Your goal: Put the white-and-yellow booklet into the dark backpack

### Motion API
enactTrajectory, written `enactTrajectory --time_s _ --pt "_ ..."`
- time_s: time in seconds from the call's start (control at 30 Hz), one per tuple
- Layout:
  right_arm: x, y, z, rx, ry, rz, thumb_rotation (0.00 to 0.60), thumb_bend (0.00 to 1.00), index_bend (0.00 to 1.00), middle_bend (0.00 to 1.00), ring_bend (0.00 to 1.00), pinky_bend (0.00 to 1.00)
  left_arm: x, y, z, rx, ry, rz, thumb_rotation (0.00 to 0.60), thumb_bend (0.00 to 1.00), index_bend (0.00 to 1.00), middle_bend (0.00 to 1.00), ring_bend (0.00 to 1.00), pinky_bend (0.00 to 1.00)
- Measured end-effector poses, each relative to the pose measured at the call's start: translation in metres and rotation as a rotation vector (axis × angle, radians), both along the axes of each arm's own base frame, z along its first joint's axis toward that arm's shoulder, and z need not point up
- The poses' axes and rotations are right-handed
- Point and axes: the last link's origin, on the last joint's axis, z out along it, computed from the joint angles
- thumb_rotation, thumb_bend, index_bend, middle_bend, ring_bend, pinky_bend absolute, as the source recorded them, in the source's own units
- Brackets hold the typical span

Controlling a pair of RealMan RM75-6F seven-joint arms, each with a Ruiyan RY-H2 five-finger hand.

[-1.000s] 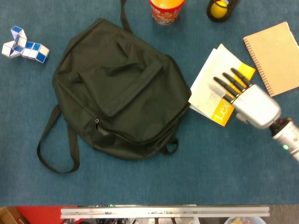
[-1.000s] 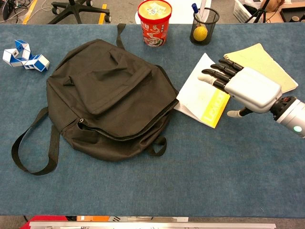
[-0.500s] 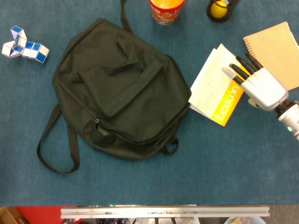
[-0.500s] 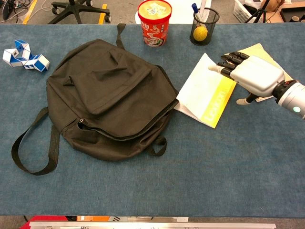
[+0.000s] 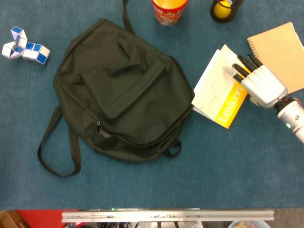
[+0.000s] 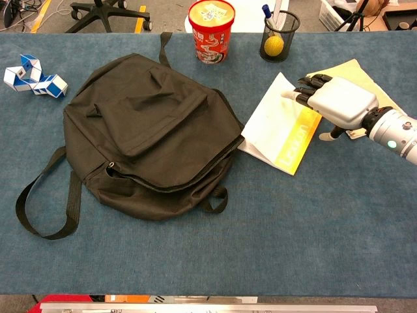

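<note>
Black backpack (image 5: 121,90) on blue tabletop (image 5: 199,175), white-and-yellow booklet (image 5: 216,90), tan notebook (image 5: 280,52), blue-white puzzle toy (image 5: 24,45), red cup (image 5: 167,10).

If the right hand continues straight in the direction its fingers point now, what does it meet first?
Probably the pen holder: the right hand points up-left across the booklet corner. Height above the booklet is unclear.

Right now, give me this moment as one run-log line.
right robot hand: open, over booklet's far edge | booklet: flat on table, right of backpack | backpack: booklet not inside | left robot hand: not in view
</note>
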Motion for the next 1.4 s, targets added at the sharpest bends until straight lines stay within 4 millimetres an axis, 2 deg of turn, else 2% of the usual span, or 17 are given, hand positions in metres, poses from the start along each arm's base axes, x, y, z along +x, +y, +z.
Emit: enactTrajectory --time_s 0.53,1.2,1.4 --pt "0.007 -0.01 -0.014 0.01 0.027 -0.011 0.6 0.1 0.04 0.2 0.07 0.14 -0.003 0.0 0.002 0.011 -0.009 0.006 0.6 0.21 0.32 0.25 0.17 0.28" --pt "0.019 -0.014 -0.021 0.011 -0.013 -0.014 0.6 0.29 0.04 0.22 0.1 0.16 -0.004 -0.001 0.005 0.021 -0.014 0.006 0.6 0.21 0.32 0.25 0.17 0.28" --pt "0.024 -0.014 -0.023 0.008 -0.049 0.001 0.6 0.32 0.1 0.26 0.14 0.2 -0.005 -0.001 0.005 0.022 -0.019 0.006 0.6 0.21 0.32 0.25 0.17 0.28"
